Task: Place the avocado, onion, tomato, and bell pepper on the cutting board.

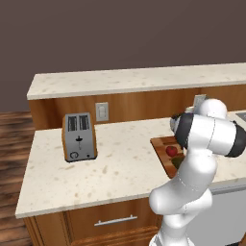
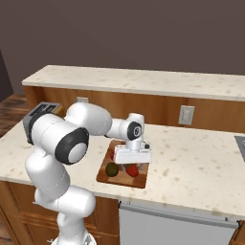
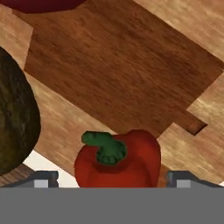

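Wooden cutting board (image 2: 106, 175): checkered dark and light blocks, lying flat near the front edge of the speckled bench (image 2: 191, 162); as the task's target, it collects the produce in one place.
Bell pepper (image 3: 117, 158): red with a green stem, resting on the board directly between the claw's two finger tips in the hand view; the right base view shows a red item (image 2: 132, 170) just under the hand, most likely this pepper.
Claw (image 2: 132, 161): hangs low over the board with jaws standing wide, apart from the pepper on both sides; it grips nothing. Judged from this, the pepper has been let go where it belongs.
Avocado (image 2: 112, 169): dark olive oval on the board's near left part, just beside the pepper; in the hand view it bulges at the left edge (image 3: 15, 118).
Tomato: a dark red rounded shape (image 3: 41, 3) at the top of the hand view and a red round item (image 1: 171, 151) on the board in the left base view are probably it.
Onion: cannot be made out; the arm covers part of the board, so whether it lies there is unsettled.
Toaster (image 1: 79, 137): silver, standing well apart to the left on the bench; no part in the task.
Next need: a straight lift clear of the pepper, lest a finger nudge it off the board's front edge.
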Tool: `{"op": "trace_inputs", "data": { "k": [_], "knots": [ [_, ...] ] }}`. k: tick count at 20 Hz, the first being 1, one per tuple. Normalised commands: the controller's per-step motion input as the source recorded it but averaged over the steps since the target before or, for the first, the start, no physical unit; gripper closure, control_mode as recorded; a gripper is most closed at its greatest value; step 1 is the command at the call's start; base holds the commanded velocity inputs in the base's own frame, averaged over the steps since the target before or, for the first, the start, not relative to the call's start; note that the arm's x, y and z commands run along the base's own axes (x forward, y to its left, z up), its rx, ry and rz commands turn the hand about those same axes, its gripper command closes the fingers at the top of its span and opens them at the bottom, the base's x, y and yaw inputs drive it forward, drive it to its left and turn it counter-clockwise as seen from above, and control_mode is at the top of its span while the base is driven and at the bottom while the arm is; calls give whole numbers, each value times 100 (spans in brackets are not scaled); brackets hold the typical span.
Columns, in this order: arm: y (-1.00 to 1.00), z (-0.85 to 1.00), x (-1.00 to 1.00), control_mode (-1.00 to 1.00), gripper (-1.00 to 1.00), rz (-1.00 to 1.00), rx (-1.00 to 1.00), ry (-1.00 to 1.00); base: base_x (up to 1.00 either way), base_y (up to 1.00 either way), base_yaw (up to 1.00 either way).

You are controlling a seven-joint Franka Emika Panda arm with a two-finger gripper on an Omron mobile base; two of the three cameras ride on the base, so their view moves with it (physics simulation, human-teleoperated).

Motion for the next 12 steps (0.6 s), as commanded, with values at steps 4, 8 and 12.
{"op": "trace_inputs", "data": {
  "k": [4, 8, 12],
  "knots": [
    [12, 27, 0, -100, -100, 8, 3, -4, 0, 0, 0],
    [1, 53, 0, -100, -100, 11, 9, -11, 0, 0, 0],
    [0, 83, 0, -100, -100, 12, 8, -17, 0, 0, 0]
  ]
}}
